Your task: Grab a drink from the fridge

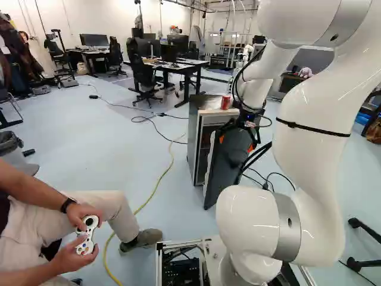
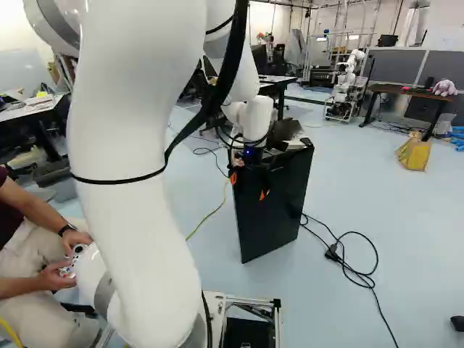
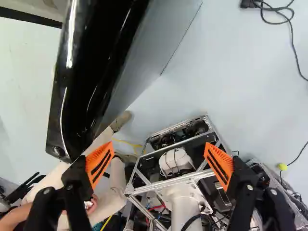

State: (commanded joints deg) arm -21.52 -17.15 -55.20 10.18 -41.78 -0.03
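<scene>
Red can (image 1: 225,102), upright on top of the fridge (image 1: 194,134), just right of centre, upper half of the left base view. Fridge door (image 1: 229,170) is open. Gripper (image 1: 236,143) is at the door's upper part, fingers spread wide. Wrist view: black door edge runs close to one orange pad (image 3: 99,165); can't tell if they touch. Base frame (image 3: 163,183) shows ahead, between the fingers. Right base view: black cable (image 2: 371,284) on floor, lower right; another robot (image 2: 348,80), upper right.
</scene>
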